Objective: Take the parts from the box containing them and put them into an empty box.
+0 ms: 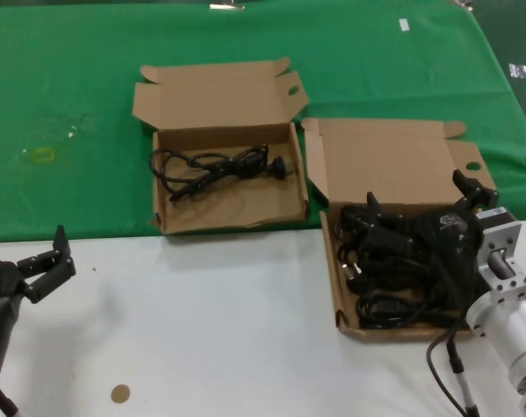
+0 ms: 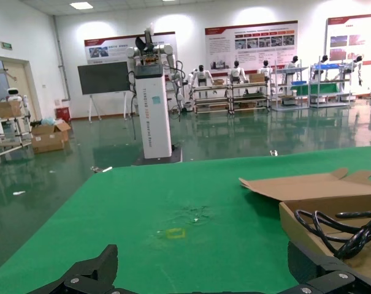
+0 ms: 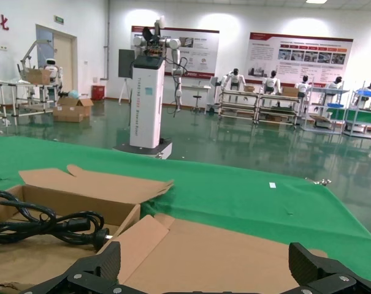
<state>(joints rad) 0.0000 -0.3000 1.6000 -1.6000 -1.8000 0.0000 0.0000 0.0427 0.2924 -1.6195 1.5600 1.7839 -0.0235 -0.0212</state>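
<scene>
The box containing the parts (image 1: 348, 295) lies at the right, with a pile of black power cords (image 1: 393, 261) in it and its lid (image 3: 222, 257) laid back. My right gripper (image 1: 422, 198) (image 3: 206, 272) hovers open over that pile, nothing between its fingers. The other box (image 1: 229, 224) (image 2: 308, 226), further back in the middle, has an oval hole in its lid ear and holds one coiled cord (image 1: 219, 165) (image 2: 348, 229) (image 3: 47, 223). My left gripper (image 1: 43, 265) (image 2: 203, 275) is open and holds nothing, low at the near left, away from both boxes.
The right box straddles the border between the green cloth (image 1: 71, 130) at the back and the white tabletop (image 1: 228, 330) in front. A small brown disc (image 1: 120, 393) lies on the white surface near my left arm.
</scene>
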